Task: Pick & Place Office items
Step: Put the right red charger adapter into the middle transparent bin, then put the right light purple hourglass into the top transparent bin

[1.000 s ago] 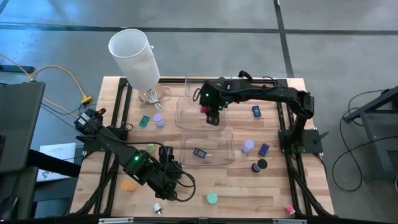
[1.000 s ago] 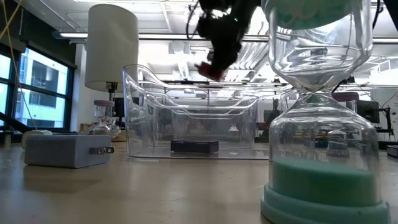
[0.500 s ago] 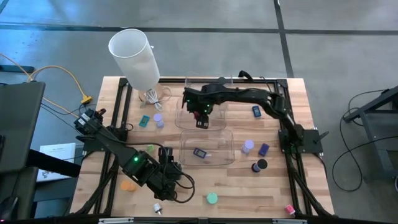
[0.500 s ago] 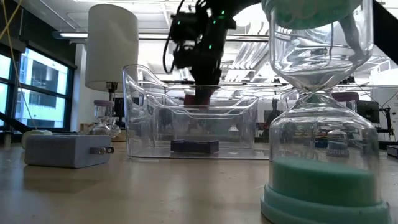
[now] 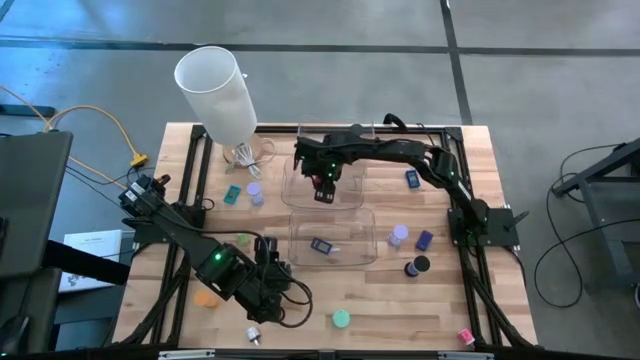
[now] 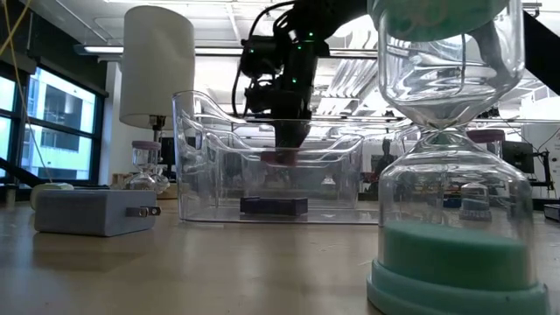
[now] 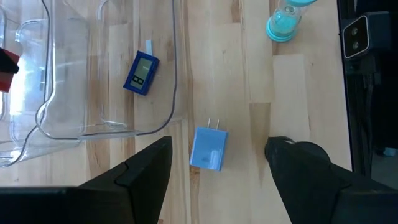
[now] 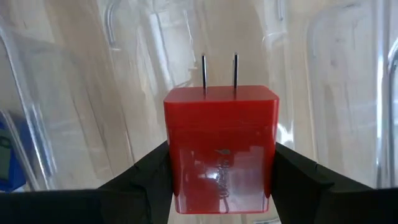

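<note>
At the lower left of the high view we see the left gripper (image 5: pixel 272 290) waiting high over the table. In its wrist view the fingers stand well apart and hold nothing. Under them lies a light blue plug block (image 7: pixel 208 149), beside the near clear bin (image 7: pixel 93 124). In that bin lies a small dark blue item (image 7: pixel 141 73).

Moving to the centre, the right gripper (image 5: pixel 323 192) hangs over the far clear bin (image 5: pixel 325 180), in the upper middle of the frame. Its fingers are clamped on a red plug block (image 8: pixel 219 146).

We judge that the step in hand is the placing of this block into the far bin. The next move calls for parting the fingers so that the block drops inside the walls, and then lifting the arm straight up.

The block is a glossy red cube with two thin metal prongs which point away from the wrist. In the low view it seems to be just below the bin's rim, but through the clear walls we cannot be sure.
</note>
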Robot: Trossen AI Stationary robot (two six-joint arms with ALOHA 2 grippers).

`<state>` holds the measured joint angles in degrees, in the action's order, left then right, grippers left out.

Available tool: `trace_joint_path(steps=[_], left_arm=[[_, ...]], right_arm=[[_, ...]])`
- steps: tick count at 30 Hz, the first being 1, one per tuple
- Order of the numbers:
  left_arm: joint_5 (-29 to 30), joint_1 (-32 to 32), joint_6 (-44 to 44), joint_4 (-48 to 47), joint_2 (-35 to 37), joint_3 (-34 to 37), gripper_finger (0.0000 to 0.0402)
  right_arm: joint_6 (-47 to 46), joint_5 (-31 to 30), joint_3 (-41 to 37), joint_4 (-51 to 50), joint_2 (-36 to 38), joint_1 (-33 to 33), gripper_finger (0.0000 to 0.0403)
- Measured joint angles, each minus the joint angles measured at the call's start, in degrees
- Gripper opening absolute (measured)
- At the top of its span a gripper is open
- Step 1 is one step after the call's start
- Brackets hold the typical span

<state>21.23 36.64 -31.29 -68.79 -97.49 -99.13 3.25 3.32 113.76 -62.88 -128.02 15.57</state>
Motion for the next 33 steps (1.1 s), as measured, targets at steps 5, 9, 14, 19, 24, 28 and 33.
trace_joint_path(steps=[5,9,14,19,24,28,33], left_arm=[[0.0,-0.02,0.0,0.02,0.0,0.0,0.0254],[0.0,-0.02,0.0,0.02,0.0,0.0,0.0254],[0.0,-0.02,0.0,0.02,0.0,0.0,0.0254],[0.0,-0.02,0.02,0.02,0.0,0.0,0.0254],[0.0,-0.02,0.02,0.02,0.0,0.0,0.0254],[0.01,-0.02,0.02,0.02,0.0,0.0,0.0254],[0.0,-0.02,0.02,0.0,0.0,0.0,0.0254]], right_arm=[[-0.11,0.24,-2.31,1.19,0.03,-0.02,0.0202],[0.57,0.27,-4.96,3.62,0.03,-0.02,0.0201],[0.9,0.27,-6.72,5.03,0.03,0.36,0.0203],[1.11,0.21,-7.95,6.14,0.03,0.34,0.0207],[1.13,-0.51,-7.98,6.56,0.03,0.13,0.0234],[1.11,-0.27,-7.98,6.6,0.03,0.13,0.0251],[1.57,-0.41,-7.98,6.83,0.03,0.13,0.0258]])
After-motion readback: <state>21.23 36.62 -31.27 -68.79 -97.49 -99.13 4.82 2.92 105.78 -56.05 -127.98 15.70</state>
